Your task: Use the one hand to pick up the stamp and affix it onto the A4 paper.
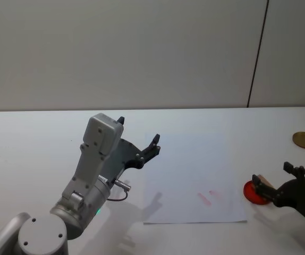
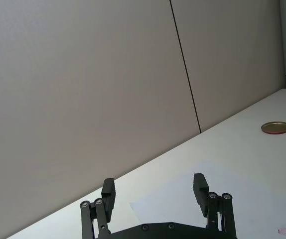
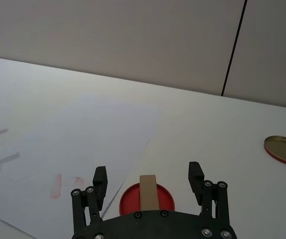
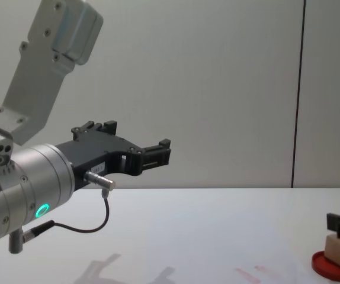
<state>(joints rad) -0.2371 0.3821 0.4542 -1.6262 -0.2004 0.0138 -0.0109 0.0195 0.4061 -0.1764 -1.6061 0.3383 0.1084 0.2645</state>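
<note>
Head view: smooth white A4 paper (image 1: 187, 175) is lying flat mid-frame, left gripper (image 1: 138, 131) hovering agape, empty, at its upper left.
Lower right, the right gripper (image 1: 272, 175) is straddling, wide open and untouching, the blocky wooden stamp (image 1: 265, 184) standing on a round red disc (image 1: 251, 192).

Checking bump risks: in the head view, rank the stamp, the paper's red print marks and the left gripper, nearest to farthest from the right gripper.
From the right gripper:
1. stamp, between its open fingers.
2. red print marks, on the A4 paper, to the gripper's left.
3. left gripper, raised, near the paper's left edge.
</note>
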